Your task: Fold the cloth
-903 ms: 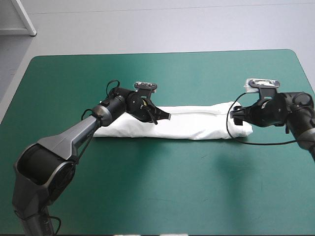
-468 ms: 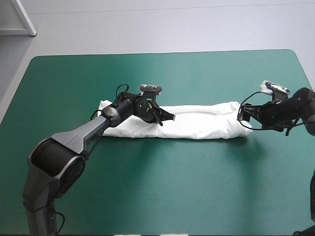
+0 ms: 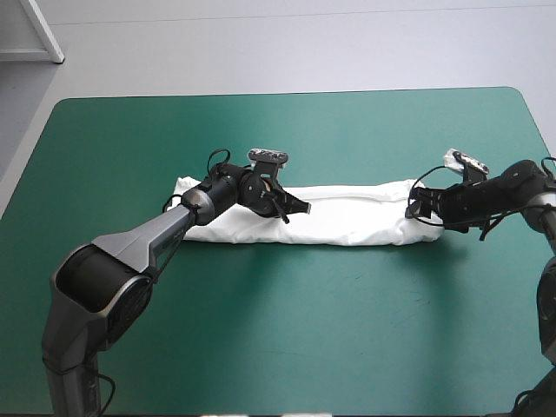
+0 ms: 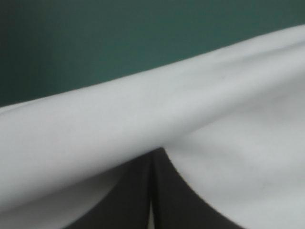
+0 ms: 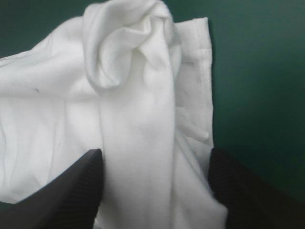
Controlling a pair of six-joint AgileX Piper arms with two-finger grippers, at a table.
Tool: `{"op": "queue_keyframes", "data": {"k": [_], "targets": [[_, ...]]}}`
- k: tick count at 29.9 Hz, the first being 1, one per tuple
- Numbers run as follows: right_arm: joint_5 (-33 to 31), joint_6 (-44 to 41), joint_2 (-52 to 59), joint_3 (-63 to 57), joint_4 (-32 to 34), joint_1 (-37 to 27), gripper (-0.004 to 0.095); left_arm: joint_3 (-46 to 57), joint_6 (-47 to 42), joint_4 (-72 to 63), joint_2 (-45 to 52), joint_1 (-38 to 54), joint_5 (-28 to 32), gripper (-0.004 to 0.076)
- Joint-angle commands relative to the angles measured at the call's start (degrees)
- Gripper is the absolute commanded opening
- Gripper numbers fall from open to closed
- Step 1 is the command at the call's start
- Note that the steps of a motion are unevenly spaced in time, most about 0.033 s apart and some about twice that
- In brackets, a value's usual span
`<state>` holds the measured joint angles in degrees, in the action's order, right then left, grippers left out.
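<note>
The white T-shirt [image 3: 347,219] lies folded into a long narrow strip across the middle of the teal-green table [image 3: 278,339]. My left gripper [image 3: 295,208] rests on the strip's far edge, left of its middle. In the left wrist view that gripper [image 4: 153,150] is shut and empty against the T-shirt [image 4: 143,109], with a raised fold running from its tip. My right gripper [image 3: 419,207] is at the strip's right end. Seen from the right wrist, this gripper [image 5: 155,152] is open, and the bunched end of the T-shirt [image 5: 138,95] lies between its fingers [image 5: 81,186].
Bare teal-green cover surrounds the strip on the near side and the far side [image 3: 347,130]. The table's right edge [image 3: 543,130] is close behind my right arm.
My right gripper drew back to the right, then came back low onto the strip's right end. The left arm barely moved; its gripper stayed on the cloth.
</note>
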<state>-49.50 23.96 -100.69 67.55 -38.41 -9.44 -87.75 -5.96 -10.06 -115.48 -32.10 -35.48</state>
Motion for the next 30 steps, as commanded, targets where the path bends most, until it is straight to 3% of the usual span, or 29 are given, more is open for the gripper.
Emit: {"op": "queue_keyframes", "data": {"k": [1,6,14,20,23,30], "targets": [[0.58,1.34,1.39,1.18,-2.20,0.97,0.0487,-0.77,-1.22,-0.84,1.40,-0.83,-1.73,-0.0010],[0.99,1.84,-1.30,1.13,-1.84,2.60,0.0454,-0.77,-1.22,-0.84,1.40,-0.83,-2.11,-0.0010],[4.81,2.51,-2.04,1.05,-1.15,2.85,-0.0019,-0.77,-1.22,-0.84,1.40,-0.83,-1.27,-0.0010],[3.15,3.54,2.87,2.09,-3.40,2.85,-0.0014,-0.77,-1.22,-1.05,1.40,-0.83,-1.43,-0.0010],[-1.05,6.40,6.40,4.11,-7.56,3.34,-0.0014,-0.77,-1.22,-1.99,1.40,-0.83,-1.92,-0.0010],[-3.74,1.18,12.13,11.95,-6.58,10.98,-0.0014,-0.77,-0.30,-4.30,1.40,-0.83,-2.35,-0.0010]]}}
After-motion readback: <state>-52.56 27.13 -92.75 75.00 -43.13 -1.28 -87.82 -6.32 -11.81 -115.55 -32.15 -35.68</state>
